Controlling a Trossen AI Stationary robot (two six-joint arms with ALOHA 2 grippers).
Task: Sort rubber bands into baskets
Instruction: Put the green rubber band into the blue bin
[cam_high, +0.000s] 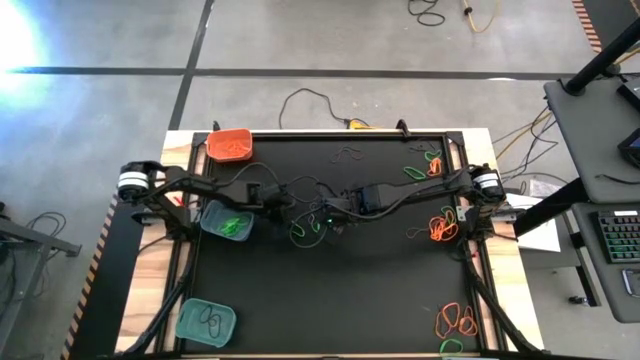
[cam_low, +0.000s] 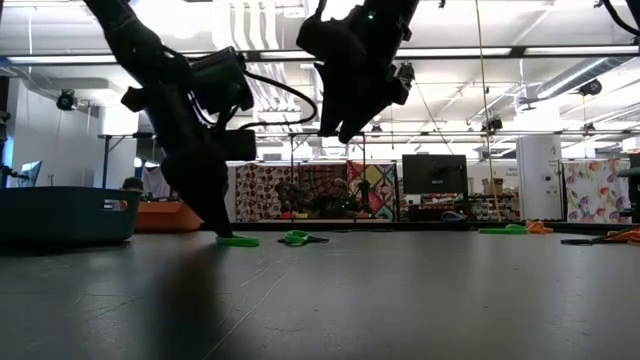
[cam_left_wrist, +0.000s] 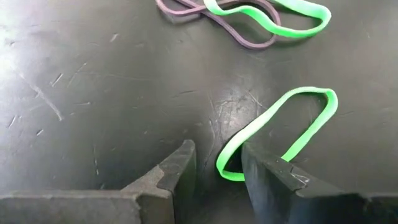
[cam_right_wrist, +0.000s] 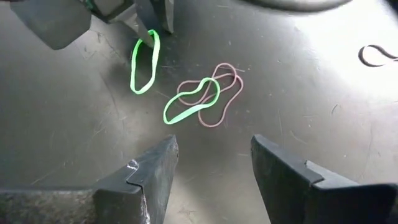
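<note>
A bright green rubber band (cam_left_wrist: 292, 118) lies flat on the black mat. My left gripper (cam_left_wrist: 217, 155) is open and down at the band's near end (cam_right_wrist: 151, 37). One finger stands outside the loop and the other over its inside, with one strand between them. My right gripper (cam_right_wrist: 214, 155) hangs open above the mat, over another green band crossed with a dark one (cam_right_wrist: 202, 102). At the table's left stand an orange basket (cam_high: 229, 145) and two teal baskets (cam_high: 226, 220) (cam_high: 207, 322), each with bands in it. My left gripper comes at the green band's near end (cam_left_wrist: 225, 169) slanting down from the table's left. One strand lies between its fingers. I cannot tell whether a finger touches the band, which lies flat on the mat.
Orange bands lie in heaps at the right edge (cam_high: 443, 228) and near right corner (cam_high: 455, 320). Green and orange ones lie at the far right (cam_high: 430, 165), and a black one sits near the far edge (cam_high: 348, 153). Cables run across the floor beyond the table.
</note>
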